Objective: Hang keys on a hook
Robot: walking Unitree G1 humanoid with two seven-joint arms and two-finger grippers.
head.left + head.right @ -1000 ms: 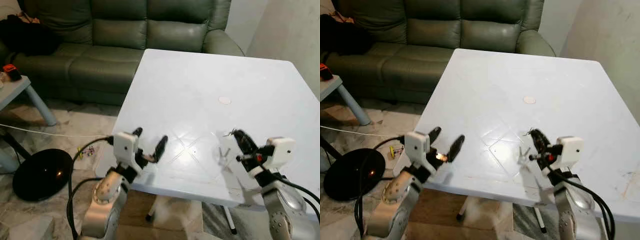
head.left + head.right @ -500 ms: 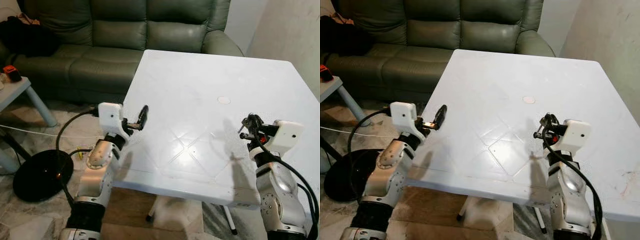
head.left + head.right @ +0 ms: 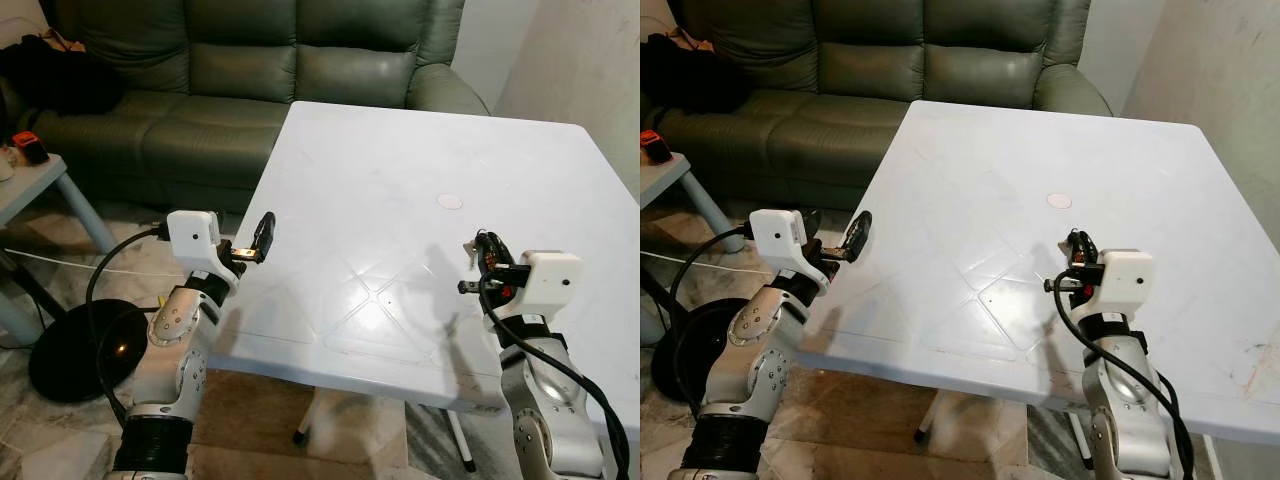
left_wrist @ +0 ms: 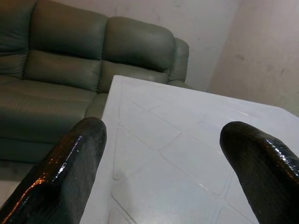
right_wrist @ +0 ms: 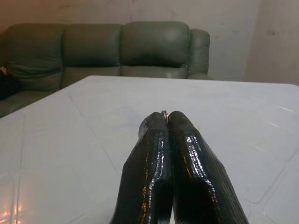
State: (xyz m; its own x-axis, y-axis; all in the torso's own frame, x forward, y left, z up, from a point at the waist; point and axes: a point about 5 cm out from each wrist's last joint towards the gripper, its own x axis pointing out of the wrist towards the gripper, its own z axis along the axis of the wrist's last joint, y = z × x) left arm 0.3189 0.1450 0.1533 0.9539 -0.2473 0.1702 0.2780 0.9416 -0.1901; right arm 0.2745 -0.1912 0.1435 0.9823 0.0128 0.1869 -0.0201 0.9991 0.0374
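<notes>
My right gripper (image 3: 480, 248) is held above the near right part of the white table (image 3: 400, 160), pointing away over the tabletop. Its fingers (image 5: 159, 154) are pressed together, and a small metal key ring (image 5: 164, 112) peeks out at their tips; a key hangs beside them. My left gripper (image 3: 262, 232) hovers at the table's near left edge, open with nothing between its fingers (image 4: 65, 168). A small round white disc (image 3: 450, 201) lies flat on the table beyond the right gripper. I can make out no hook.
A green leather sofa (image 3: 250, 70) stands behind the table. To the left are a low pale side table (image 3: 40, 185) with a red and black object, a black round base (image 3: 70, 350) on the floor and a white cable. A wall (image 3: 590, 60) rises at the right.
Both arms have risen from the table's near edge. The right gripper lifted the keys up off the tabletop. The left gripper swung left and outward to the table's edge.
</notes>
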